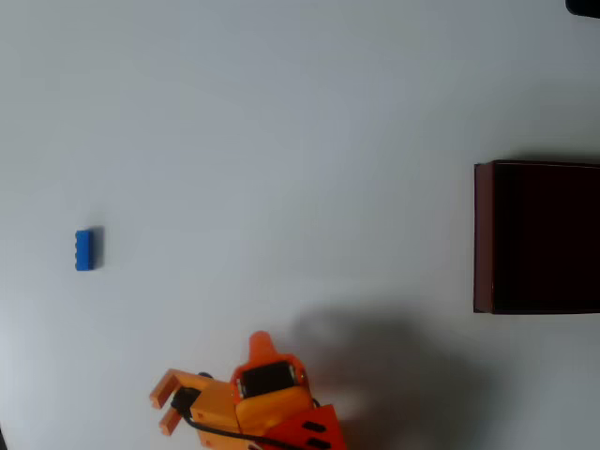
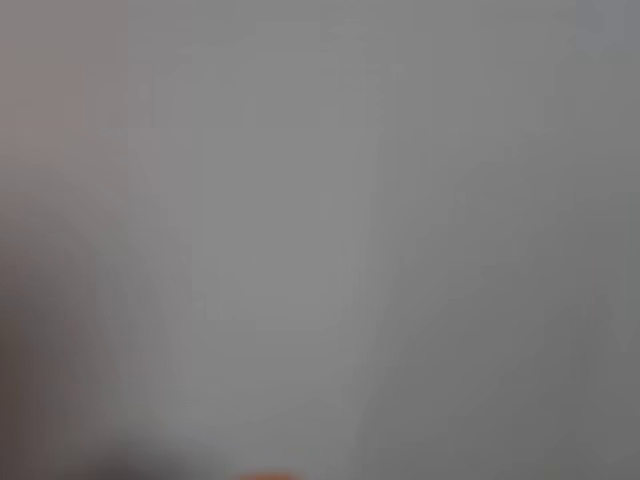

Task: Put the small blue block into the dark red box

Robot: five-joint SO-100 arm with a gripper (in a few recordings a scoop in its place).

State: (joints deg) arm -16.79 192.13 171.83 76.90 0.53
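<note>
The small blue block (image 1: 84, 249) lies alone on the white table at the far left of the overhead view, its row of studs running up and down the picture. The dark red box (image 1: 536, 236) sits at the right edge, cut off by the frame, its inside nearly black. My orange gripper (image 1: 162, 408) is at the bottom of that view, pointing up the picture, well below and to the right of the block. Its two fingers are closed with nothing between them. The wrist view is a blurred grey surface with an orange sliver at the bottom edge.
The arm's shadow (image 1: 394, 366) falls on the table between the gripper and the box. A dark object (image 1: 583, 7) pokes in at the top right corner. White tabletop (image 1: 281, 141) stretches between block and box.
</note>
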